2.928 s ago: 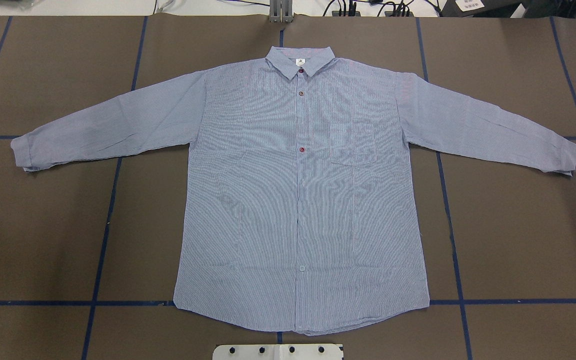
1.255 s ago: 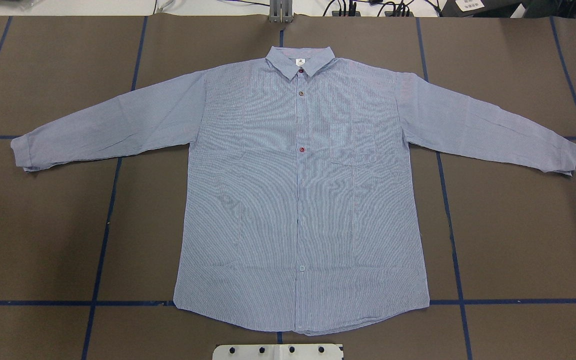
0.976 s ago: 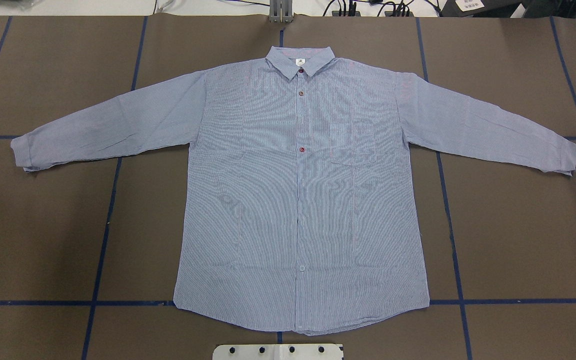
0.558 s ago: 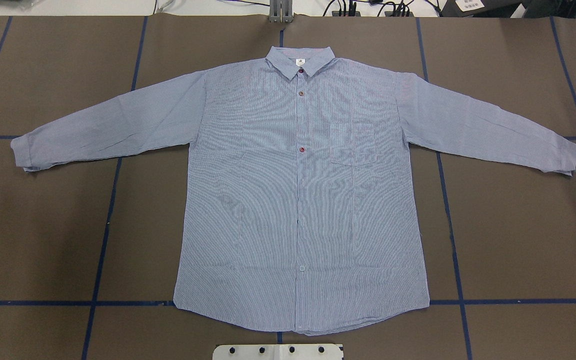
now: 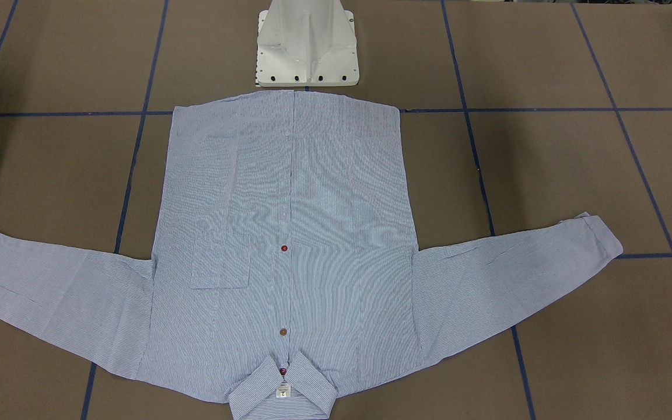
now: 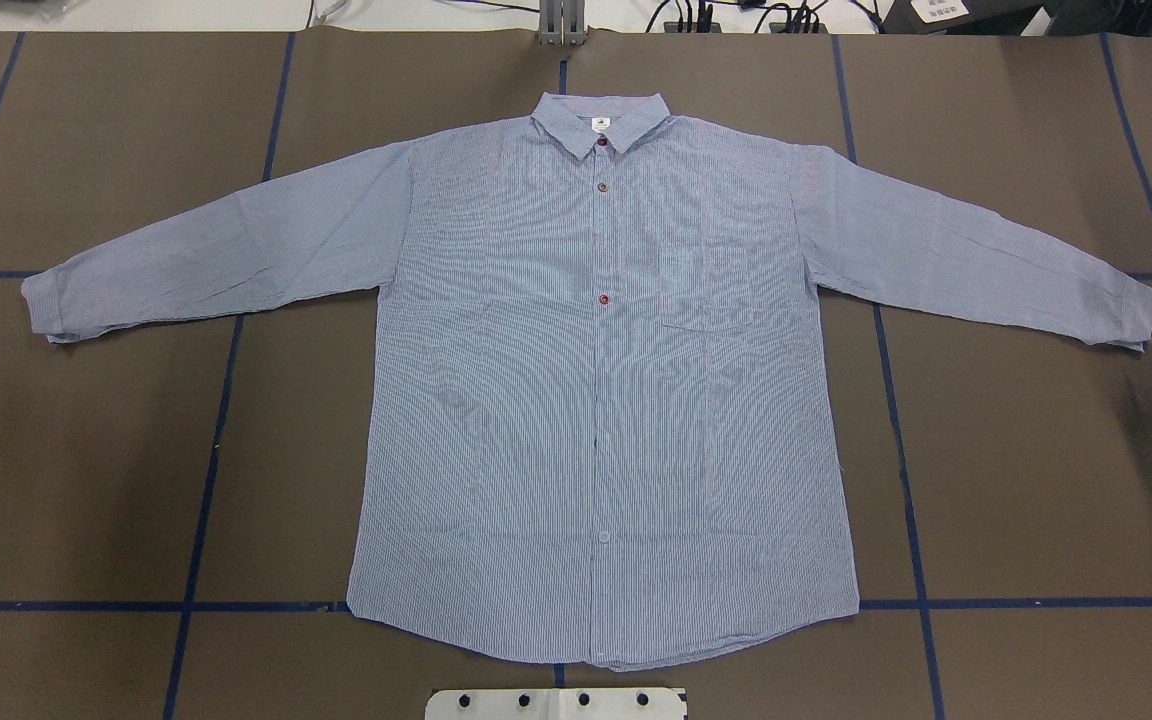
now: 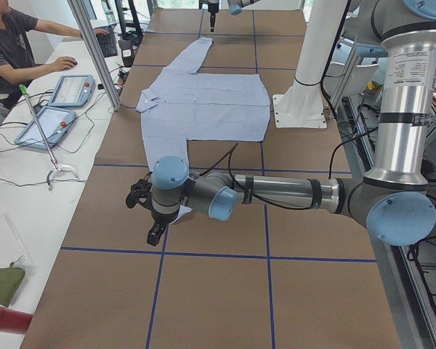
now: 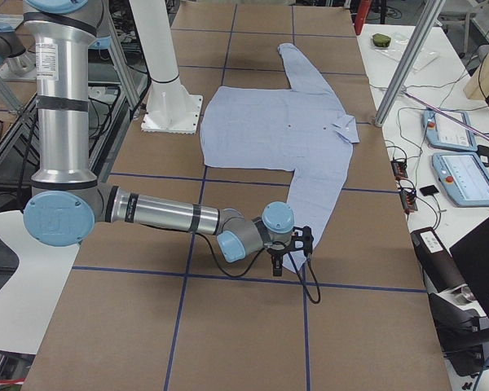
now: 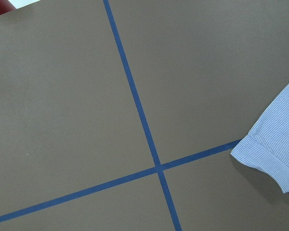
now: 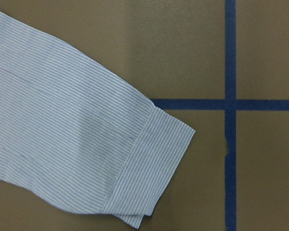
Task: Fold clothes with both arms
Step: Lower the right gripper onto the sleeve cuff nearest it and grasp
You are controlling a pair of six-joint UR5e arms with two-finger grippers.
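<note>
Light blue-and-white striped shirt (image 6: pixel 596 400) spread flat on brown paper-covered table (image 6: pixel 1036 480) gridded with blue tape (image 6: pixel 208 480).
Black left gripper (image 7: pixel 154 237) and right gripper (image 8: pixel 277 265) hover by the cuffs, both wide open; white workbench (image 7: pixel 14 196) alongside.

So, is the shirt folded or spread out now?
Spread. The shirt lies flat, front up, both sleeves stretched out sideways; nothing is folded over.

Place: you work in a robotics lab.
Table: brown paper (image 6: pixel 76 460) gridded with blue tape (image 6: pixel 86 606).
Robots: left arm (image 7: pixel 276 193) and right arm (image 8: pixel 163 213) by a white pedestal (image 5: pixel 307 41).
Far bench: aluminium posts (image 7: pixel 93 51), control tablets (image 8: pixel 464 175), loose cables (image 8: pixel 401 122), a person (image 7: pixel 14 43) typing.
</note>
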